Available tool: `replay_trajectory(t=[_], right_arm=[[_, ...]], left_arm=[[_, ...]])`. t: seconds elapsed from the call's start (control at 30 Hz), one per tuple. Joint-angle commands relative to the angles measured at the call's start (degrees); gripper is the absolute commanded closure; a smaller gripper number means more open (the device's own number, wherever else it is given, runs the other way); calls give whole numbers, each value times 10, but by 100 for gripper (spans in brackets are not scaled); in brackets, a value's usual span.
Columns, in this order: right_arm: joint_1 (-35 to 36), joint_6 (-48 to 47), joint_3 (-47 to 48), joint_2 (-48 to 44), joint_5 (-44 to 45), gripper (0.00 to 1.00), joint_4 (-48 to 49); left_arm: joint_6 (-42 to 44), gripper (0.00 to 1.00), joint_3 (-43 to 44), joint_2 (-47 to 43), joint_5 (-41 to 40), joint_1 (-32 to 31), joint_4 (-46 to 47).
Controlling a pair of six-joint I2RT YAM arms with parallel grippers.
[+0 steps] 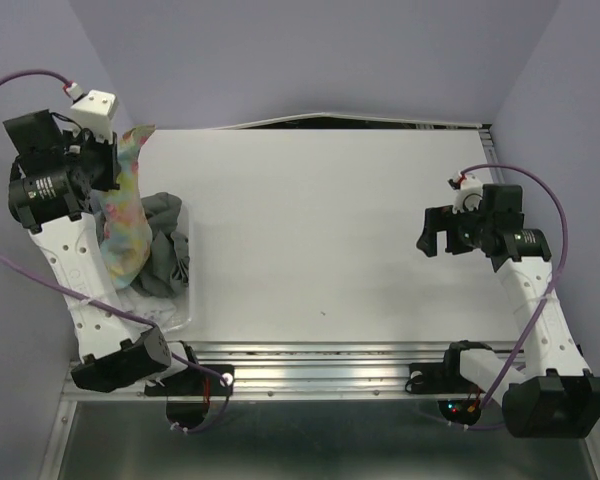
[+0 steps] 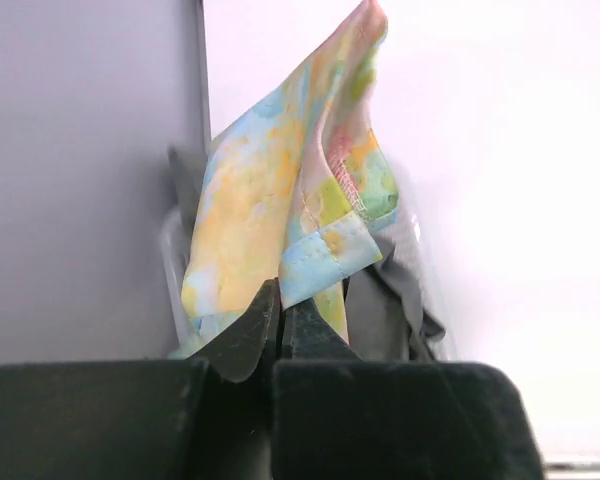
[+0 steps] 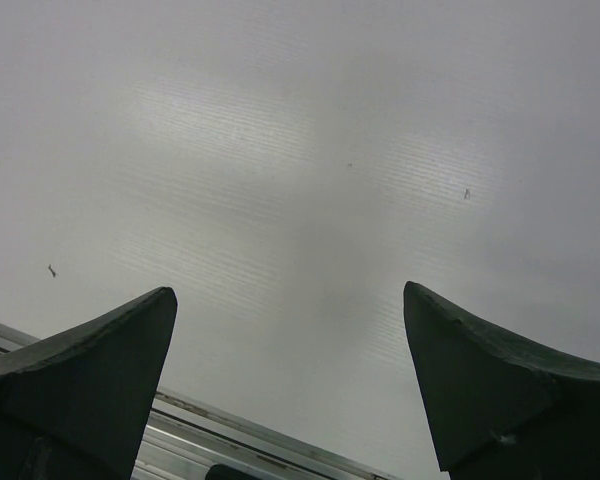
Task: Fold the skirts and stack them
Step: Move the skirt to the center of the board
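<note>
The left gripper pinches a hemmed edge of the floral skirt, a crumpled pastel yellow, pink and blue strip whose long axis runs far-to-near over the basket and grey skirt at the table's left edge, while the right gripper stands spread.

The floral skirt and left arm hide much of the grey skirt and basket; the left wrist view's top edge crops the floral skirt.
</note>
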Motion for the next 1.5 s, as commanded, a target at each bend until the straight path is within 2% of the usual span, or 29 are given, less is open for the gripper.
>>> replay_trajectory(t=[0.0, 0.1, 0.27, 0.3, 0.53, 0.57, 0.63, 0.73, 0.9, 1.1, 1.13, 1.2, 1.4, 1.47], right_arm=[[2, 10, 41, 10, 6, 0, 20], [2, 16, 63, 24, 8, 0, 18], [2, 22, 125, 56, 18, 0, 12], [-3, 22, 132, 67, 19, 0, 12], [-26, 29, 158, 107, 9, 0, 13], [-26, 30, 160, 110, 9, 0, 13], [-39, 34, 166, 121, 12, 0, 14], [-62, 39, 173, 134, 13, 0, 13], [-83, 43, 177, 152, -14, 0, 13], [-89, 41, 168, 165, -34, 0, 13], [-89, 41, 166, 169, -39, 0, 13], [-89, 38, 161, 173, -50, 0, 14], [-89, 30, 109, 182, -169, 2, 16], [-89, 29, 87, 182, -191, 2, 22]], left_arm=[[-11, 100, 128, -5, 51, -80, -36], [-39, 100, 180, 0, 76, -144, 2], [-87, 100, 195, 24, 91, -260, 62], [-93, 100, 191, 31, 90, -308, 72], [-92, 100, 122, 79, 48, -484, 161], [-87, 100, 115, 98, 29, -529, 165], [-86, 100, 84, 127, 24, -570, 193], [-89, 100, 51, 161, 37, -593, 229], [-102, 100, 54, 265, 66, -637, 269], [-113, 100, 149, 399, 55, -641, 283], [-115, 91, 179, 411, 46, -641, 281], [-122, 85, 205, 439, 9, -640, 280], [-135, 81, 267, 467, -95, -620, 290], [-124, 68, 275, 471, -121, -619, 287]])
